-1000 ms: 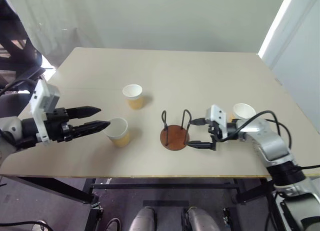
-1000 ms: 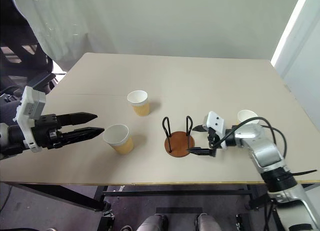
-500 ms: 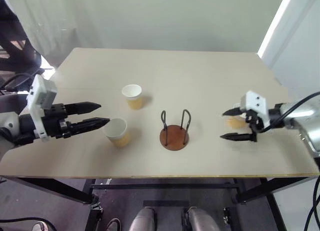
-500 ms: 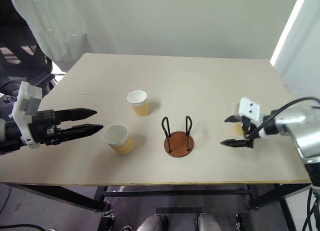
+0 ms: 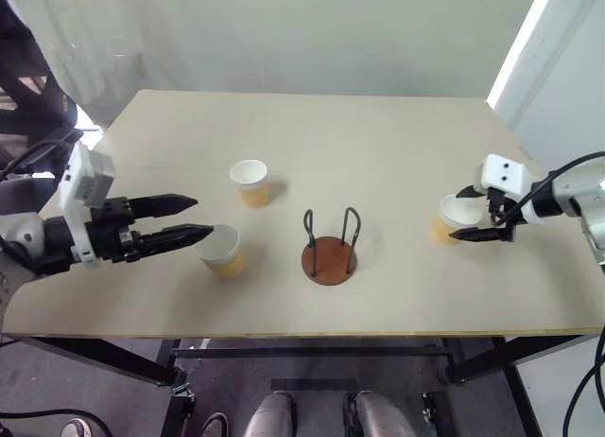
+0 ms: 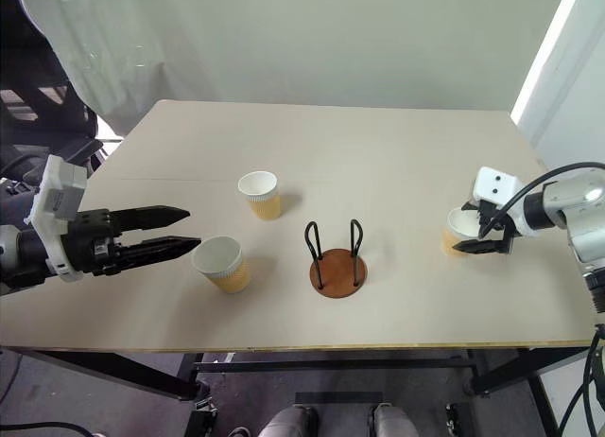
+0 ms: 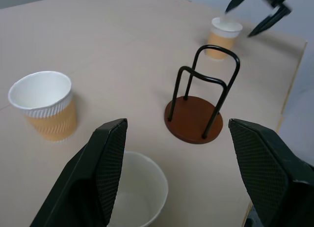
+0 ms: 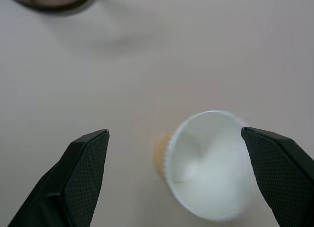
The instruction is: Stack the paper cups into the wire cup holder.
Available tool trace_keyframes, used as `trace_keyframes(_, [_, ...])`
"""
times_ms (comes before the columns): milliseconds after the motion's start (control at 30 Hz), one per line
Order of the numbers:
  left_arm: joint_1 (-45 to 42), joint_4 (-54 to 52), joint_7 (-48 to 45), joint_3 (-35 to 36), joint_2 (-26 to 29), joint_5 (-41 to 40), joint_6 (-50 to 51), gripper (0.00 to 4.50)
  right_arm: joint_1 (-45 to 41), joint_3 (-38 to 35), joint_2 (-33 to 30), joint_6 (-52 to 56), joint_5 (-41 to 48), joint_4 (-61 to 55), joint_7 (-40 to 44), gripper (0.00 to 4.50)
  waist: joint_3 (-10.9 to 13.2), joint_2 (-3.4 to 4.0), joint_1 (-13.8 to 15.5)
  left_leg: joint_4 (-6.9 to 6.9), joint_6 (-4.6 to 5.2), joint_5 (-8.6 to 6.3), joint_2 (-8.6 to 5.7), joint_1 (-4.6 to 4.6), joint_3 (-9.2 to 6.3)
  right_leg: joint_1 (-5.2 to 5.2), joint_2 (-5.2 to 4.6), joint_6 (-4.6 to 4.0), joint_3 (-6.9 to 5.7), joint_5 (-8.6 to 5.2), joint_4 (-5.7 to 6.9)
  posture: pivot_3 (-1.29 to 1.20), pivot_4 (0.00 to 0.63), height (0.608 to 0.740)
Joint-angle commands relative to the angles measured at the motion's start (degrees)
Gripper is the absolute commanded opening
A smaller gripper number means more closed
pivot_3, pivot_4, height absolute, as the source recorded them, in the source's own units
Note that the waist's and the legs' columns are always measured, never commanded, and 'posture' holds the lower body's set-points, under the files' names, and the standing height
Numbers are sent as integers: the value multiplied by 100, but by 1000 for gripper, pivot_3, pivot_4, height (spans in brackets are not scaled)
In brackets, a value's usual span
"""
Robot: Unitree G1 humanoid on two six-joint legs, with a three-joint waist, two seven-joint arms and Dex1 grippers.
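Tan-yellow paper cups [image 5: 218, 251] with white insides, a rust-brown wire cup holder [image 5: 330, 249] base, black loops.

Both grippers — left [image 5: 200, 219], right [image 5: 460, 213] — seemingly agape

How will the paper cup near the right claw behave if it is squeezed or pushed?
The paper cup looks empty and thin-walled, so it probably dents under a firm squeeze. Being light, tapered and narrow-based, it may slide or tip if the open right claw nudges its rim.

Black-fingered end effectors [image 5: 475, 215], white wrist housings
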Motion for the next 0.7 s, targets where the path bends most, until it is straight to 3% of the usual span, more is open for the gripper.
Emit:
trace_keyframes(33, [104, -185, -22, 343, 59, -99, 29, 3547, -215, 12, -19, -338, -280, 285, 54, 4454, 1, 1, 2, 0, 2, -1, 0, 1, 0, 0, 0, 0, 0, 0, 0, 0, 150, 740])
trace_keyframes(433, [285, -376, 130, 573, 43, -179, 105, 3547, -332, 294, 564, -810, -938, 1000, -88, 4454, 1, 2, 2, 0, -24, -19, 2, 4, 0, 1, -1, -9, -2, 6, 3, 0, 150, 740])
trace_keyframes(533, [255, -449, 186, 671, -30, -305, 82, 3547, -369, 291, 642, -892, -1034, 1139, -111, 3858, 1, 2, 3, 0, -25, -20, 2, 4, 0, 1, -2, -11, -2, 7, 4, 0, 150, 740])
trace_keyframes(700, [447, -740, 124, 739, -302, -303, -236, 3547, -431, 272, 732, -1003, -1156, 1314, -123, 2109, 2, 3, 2, 0, -62, -42, 2, 6, 1, 1, -2, -11, -2, 9, 4, 0, 150, 740])
